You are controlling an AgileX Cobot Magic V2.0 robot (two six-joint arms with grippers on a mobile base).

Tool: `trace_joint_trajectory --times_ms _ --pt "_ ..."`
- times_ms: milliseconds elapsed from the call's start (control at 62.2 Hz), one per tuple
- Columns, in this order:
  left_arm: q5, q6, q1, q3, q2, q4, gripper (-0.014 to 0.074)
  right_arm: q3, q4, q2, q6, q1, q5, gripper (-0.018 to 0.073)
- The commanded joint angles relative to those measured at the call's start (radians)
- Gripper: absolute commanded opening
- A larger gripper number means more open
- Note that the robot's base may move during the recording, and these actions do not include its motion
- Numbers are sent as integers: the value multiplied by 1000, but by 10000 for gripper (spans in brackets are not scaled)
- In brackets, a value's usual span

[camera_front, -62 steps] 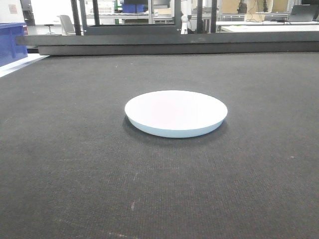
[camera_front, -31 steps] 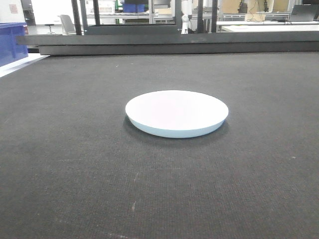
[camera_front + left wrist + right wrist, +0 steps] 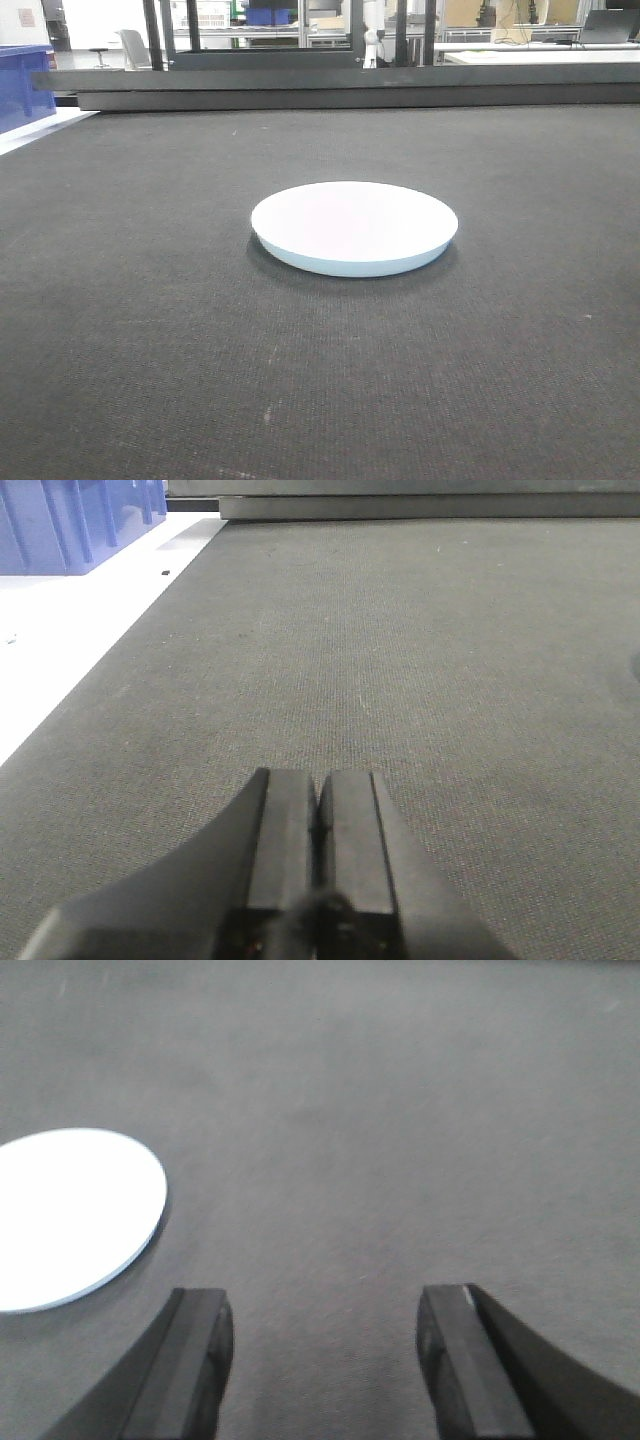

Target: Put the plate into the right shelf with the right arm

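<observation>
The white plate (image 3: 354, 226) lies flat on the dark mat, near the middle of the front view. In the right wrist view the plate (image 3: 65, 1215) shows at the left edge, ahead and to the left of my right gripper (image 3: 325, 1305). That gripper is open, with only mat between its black fingers (image 3: 200, 1350). My left gripper (image 3: 318, 785) is shut with nothing in it, low over bare mat. Neither gripper shows in the front view. The right shelf is out of view.
The dark mat (image 3: 150, 330) covers the table. A blue bin (image 3: 22, 85) stands at the far left, on a white surface (image 3: 70, 650) beside the mat. A dark rail (image 3: 350, 90) runs along the table's far edge, with room clutter behind it.
</observation>
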Motion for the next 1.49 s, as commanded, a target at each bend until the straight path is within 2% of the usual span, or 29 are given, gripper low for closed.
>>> trace_joint_trajectory --times_ms 0,289,530,788,1029,1479 --pt "-80 -3 -3 7 -11 -8 -47 -133 -1 141 4 44 -10 523" --pt "-80 -3 -3 7 -11 -8 -47 -504 -45 608 167 254 132 522" --pt "-80 -3 -3 7 -11 -8 -47 -710 -172 917 293 350 191 522" --pt "-80 -3 -3 7 -11 -8 -47 -774 -236 1086 317 351 140 515" --pt "-80 -3 -3 7 -11 -8 -47 -774 -249 1159 317 347 67 355" --pt "-80 -3 -3 7 -11 -8 -47 -774 -286 1212 317 320 27 350"
